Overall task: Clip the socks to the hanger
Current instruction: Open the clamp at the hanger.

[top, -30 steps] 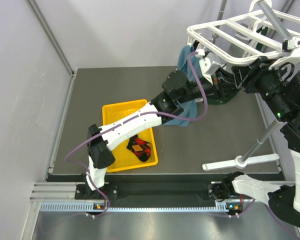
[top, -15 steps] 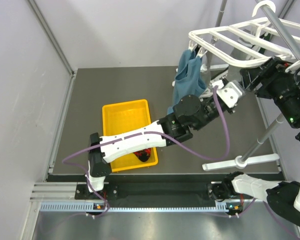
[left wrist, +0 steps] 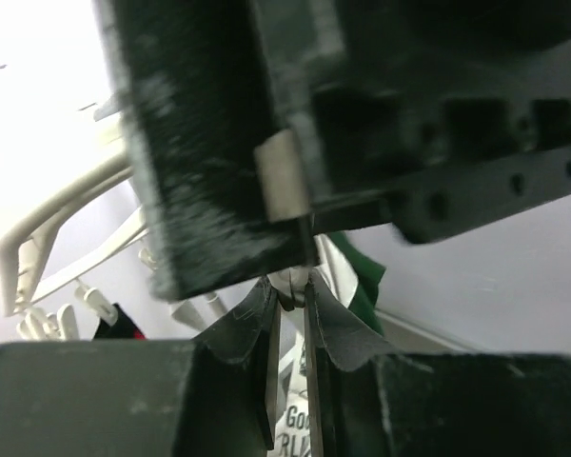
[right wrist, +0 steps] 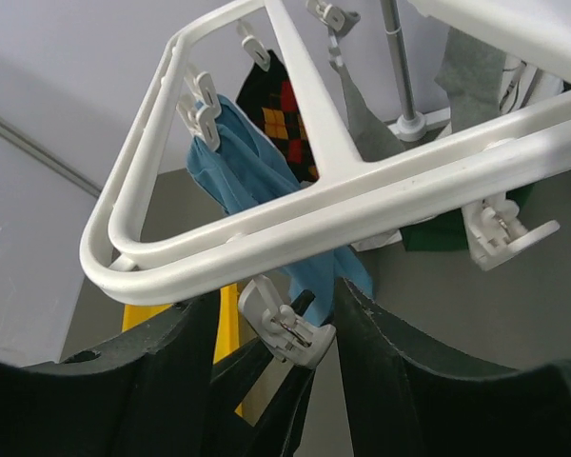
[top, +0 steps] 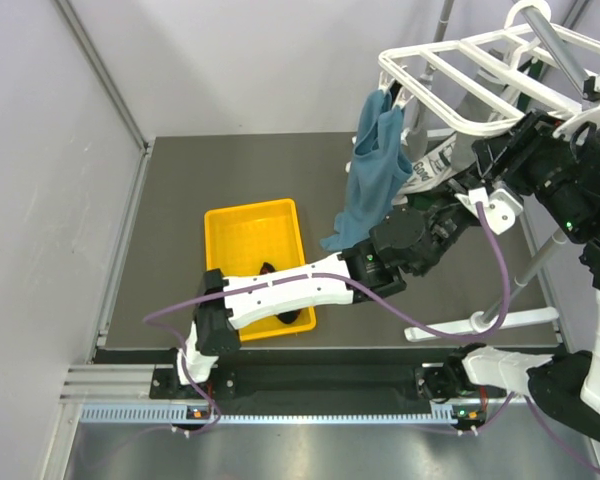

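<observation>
Clip (right wrist: 287,333) on hanger (right wrist: 309,95) hangs inside the right pincer (right wrist: 276,303), spread wide — left pincer (left wrist: 287,319) close below, narrowed to a slit, load unclear.

Only one piece of writing is showing. In the left wrist view, dark printed letters reading "Goo" are standing on a white cloth (left wrist: 300,419), which is peeking through the narrow slit low in the picture (the word is being cut off at the slit's edge, and a second line beneath it is running out of the frame, too clipped to read). In the top view, a white cloth with dark lettering is hanging under the hanger (top: 384,62), just right of the blue cloth (top: 372,170). Its letters there are reading "Good".
</observation>
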### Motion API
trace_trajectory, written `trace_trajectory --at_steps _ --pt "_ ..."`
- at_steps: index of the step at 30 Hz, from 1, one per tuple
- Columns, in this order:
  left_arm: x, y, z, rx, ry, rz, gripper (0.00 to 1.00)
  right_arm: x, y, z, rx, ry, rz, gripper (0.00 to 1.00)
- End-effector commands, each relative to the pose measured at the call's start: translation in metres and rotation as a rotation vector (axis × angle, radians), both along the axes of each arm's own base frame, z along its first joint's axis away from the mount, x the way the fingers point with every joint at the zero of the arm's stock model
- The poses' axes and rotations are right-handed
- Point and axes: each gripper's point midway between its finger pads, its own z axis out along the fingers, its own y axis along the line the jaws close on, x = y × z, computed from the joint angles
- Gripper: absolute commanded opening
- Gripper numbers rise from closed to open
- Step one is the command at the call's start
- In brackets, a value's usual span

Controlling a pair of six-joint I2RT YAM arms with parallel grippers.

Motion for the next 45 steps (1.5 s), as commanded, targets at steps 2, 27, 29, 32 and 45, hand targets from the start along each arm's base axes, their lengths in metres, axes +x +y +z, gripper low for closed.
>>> trace_trajectory --at_steps 2,27,29,32,45 --pt "-0.005 0.001 0.000 0.051 -0.059 0.076 0.00 0.002 0.000 0.011 0.053 -0.027 -0.020 0.50" --pt "-0.022 0.020 -0.005 0.052 -0.003 -0.031 0.59 0.015 0.001 0.003 0.035 -0.006 -0.046 0.00" --pt "-0.029 0.021 -0.017 0.038 0.059 -0.152 0.62 0.016 0.001 0.001 0.024 -0.006 -0.043 0.00" --pt "-0.037 0.046 -0.012 0.015 0.106 -0.279 0.64 0.014 0.003 0.001 0.016 -0.014 -0.024 0.00" --pt "-0.013 0.088 0.033 -0.195 0.423 -0.759 0.62 0.003 0.014 0.000 -0.018 -0.040 0.080 0.00"
